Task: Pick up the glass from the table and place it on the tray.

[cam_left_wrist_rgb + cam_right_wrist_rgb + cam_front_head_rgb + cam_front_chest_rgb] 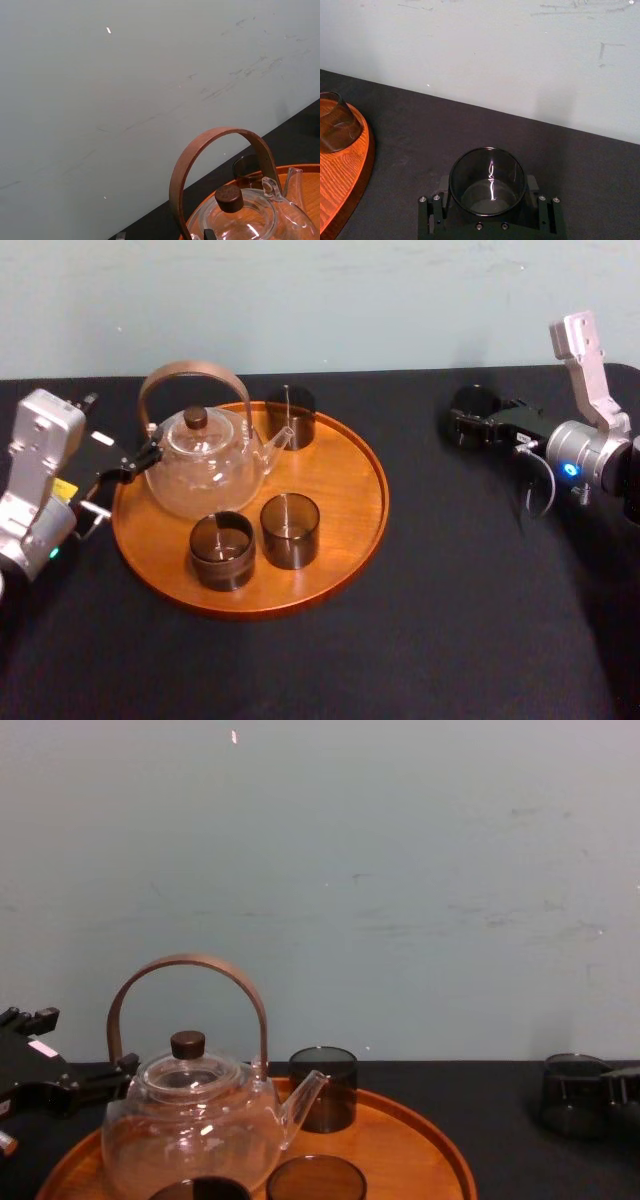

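Note:
A dark smoked glass (475, 402) stands over the black table (450, 630) at the far right, well apart from the tray (345, 490). My right gripper (466, 426) is shut on the glass. In the right wrist view a finger presses each side of the glass (487, 172). From the chest view the glass (572, 1100) is low at the right edge. The round orange-brown tray holds a glass teapot (200, 470) and three more dark glasses. My left gripper (138, 458) sits at the tray's left rim, right beside the teapot.
The teapot's tall wooden handle (190, 375) arches over it. Glasses on the tray stand at the front (222, 550), front middle (290, 530) and back (290, 415). The tray's right edge is bare wood. Open black table lies between the tray and my right gripper.

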